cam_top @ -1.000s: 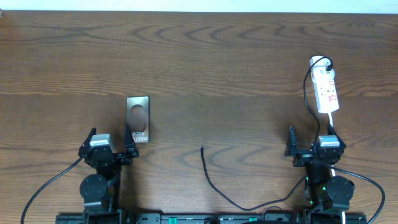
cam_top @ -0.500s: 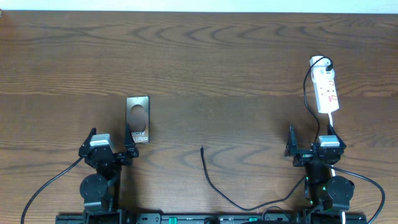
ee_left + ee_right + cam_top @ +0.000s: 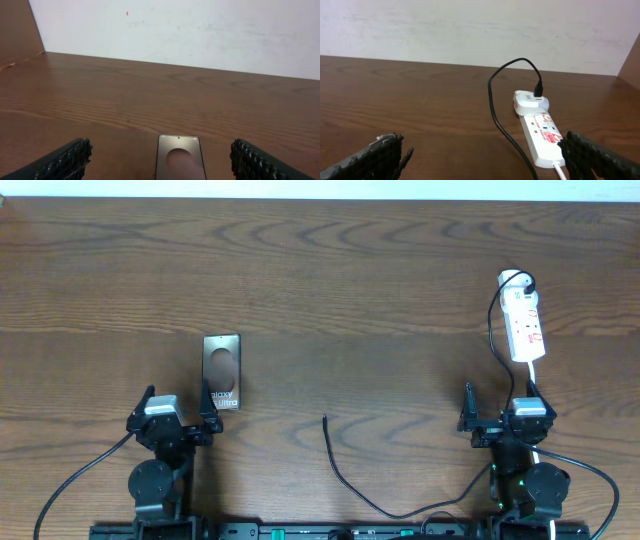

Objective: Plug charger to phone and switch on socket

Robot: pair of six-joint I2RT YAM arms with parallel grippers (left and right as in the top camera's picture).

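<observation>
Overhead, change: nothing is seen to have moved over the last second; arms, cable and phone are placed as before.
Overhead, phone: the flat bronze-brown glossy phone (image 3: 222, 371) is laid on the brown wooden worktop (image 3: 320, 280), just ahead of the left tool (image 3: 179, 396).
Overhead, charger: the long thin black charger cable (image 3: 336, 469) is curled between the two arms. Its small connector tip (image 3: 324, 419) is left free, well apart from the phone.
Overhead, socket: the small white power strip with red markings (image 3: 524, 325) is placed ahead of the right tool (image 3: 500, 400), not touched.
Left wrist, tool: the ribbed black fingers (image 3: 70, 159) are spread wide and nothing is held. The phone is framed between them, ahead.
Right wrist, tool: the fingers (image 3: 375, 157) are likewise parted and empty.
Right wrist, socket: the black cable is seen plugged into a white adapter (image 3: 530, 104) at the strip's far end. The switch position cannot be told.
Meaning for the task: no step is judged begun. The connector tip is yet to be picked up and brought to the phone, and the switch is yet to be pressed.
</observation>
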